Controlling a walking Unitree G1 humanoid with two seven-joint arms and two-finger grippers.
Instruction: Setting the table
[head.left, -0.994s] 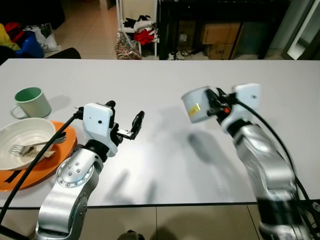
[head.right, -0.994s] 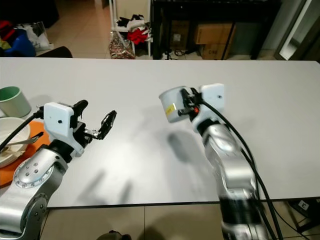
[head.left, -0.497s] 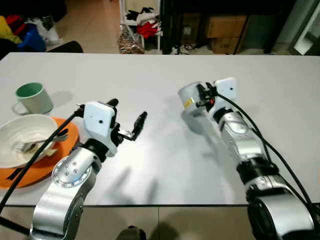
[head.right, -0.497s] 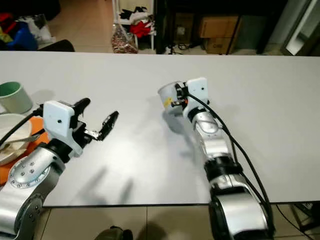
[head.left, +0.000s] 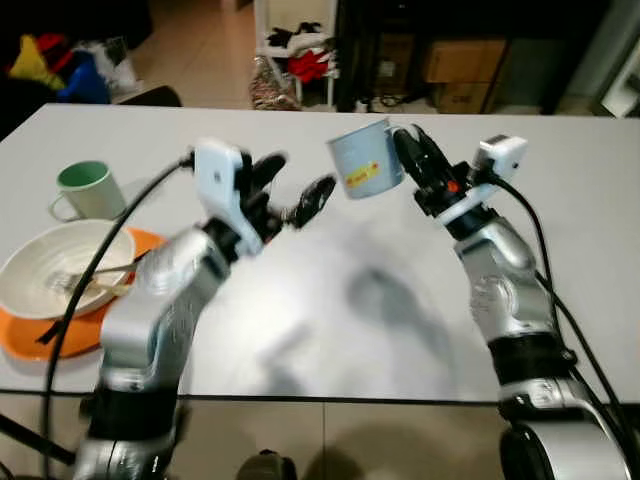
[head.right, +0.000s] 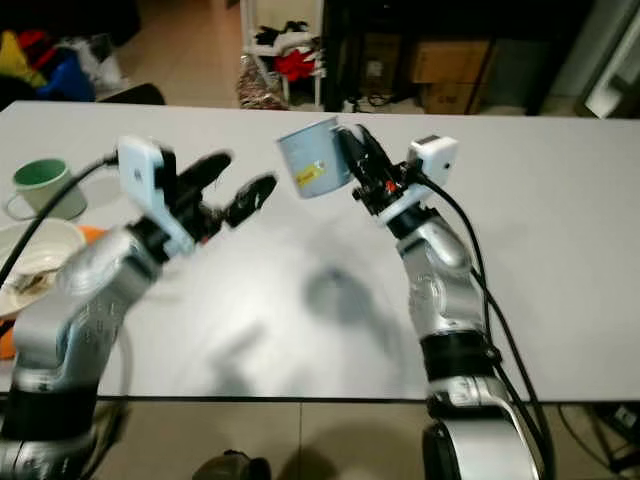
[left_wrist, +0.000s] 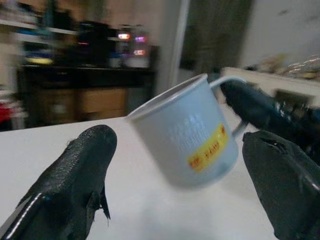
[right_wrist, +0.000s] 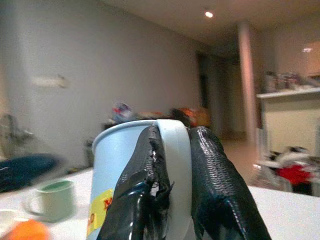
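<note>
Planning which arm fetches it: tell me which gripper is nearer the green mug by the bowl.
Left. The left gripper hovers over mid-table, open, with the green mug off to its left. The right gripper, holding the pale blue metal mug, is farther right.

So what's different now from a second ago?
The right tool has lifted the pale blue mug up and toward the left tool, which rose, open, to meet it. The green mug, bowl and orange plate stayed put.

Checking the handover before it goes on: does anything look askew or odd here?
The pale blue mug hangs tilted above the table, pinched only by its handle in the right gripper. The open left gripper sits beside it. Nothing spilled.
</note>
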